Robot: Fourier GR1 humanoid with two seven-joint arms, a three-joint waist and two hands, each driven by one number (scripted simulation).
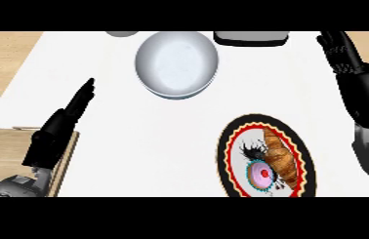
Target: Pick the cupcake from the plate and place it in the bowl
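Observation:
A cupcake (263, 175) with pink frosting and a red centre sits on the near part of a round plate (234, 135) with a black, red and yellow rim, at the lower right. A brown croissant (279, 155) lies beside it on the same plate. A pale grey bowl (176, 62) stands at the upper middle and holds nothing. My right hand (344, 62) is at the right edge, open, fingers pointing up, above and to the right of the plate. My left hand (61, 126) rests open at the lower left, fingers straight, far from the plate.
A wooden board (22, 150) lies under my left forearm at the lower left. A grey and black object (252, 37) stands at the top, right of the bowl. A small grey object (121, 33) peeks in at the top left.

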